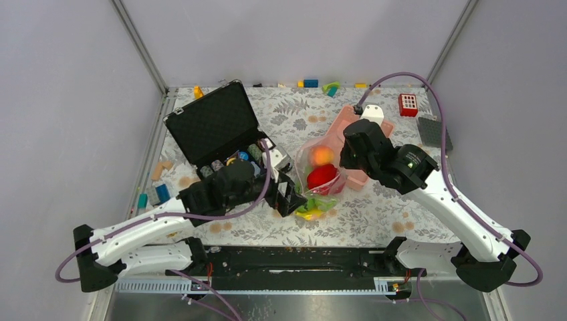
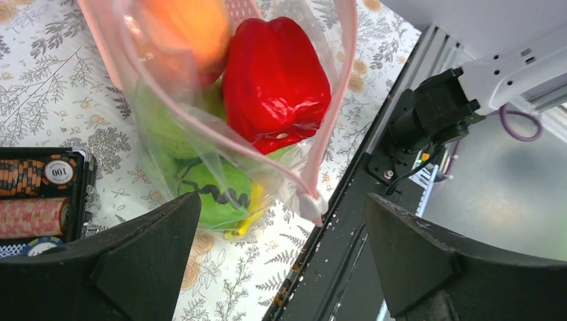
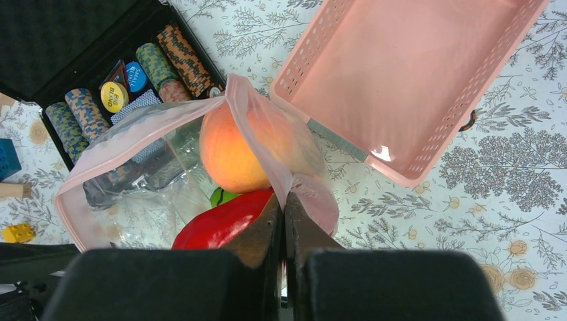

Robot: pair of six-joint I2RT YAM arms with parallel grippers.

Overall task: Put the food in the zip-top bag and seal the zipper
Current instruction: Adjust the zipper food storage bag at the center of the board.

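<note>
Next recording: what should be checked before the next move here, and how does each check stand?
1. Food inside the bag: peach, pepper, green pieces and banana are all in. Ok.
2. Sealing: the zipper is unsealed and the mouth gapes. Not ok.
3. Hold on the bag: right gripper is shut on the bag's rim. Ok.
4. Free hand: left gripper is open and holds nothing. Ok.
5. Left gripper lined up on the zipper: the zipper's corner lies ahead of the open jaws, untouched. How near it is: close.
</note>
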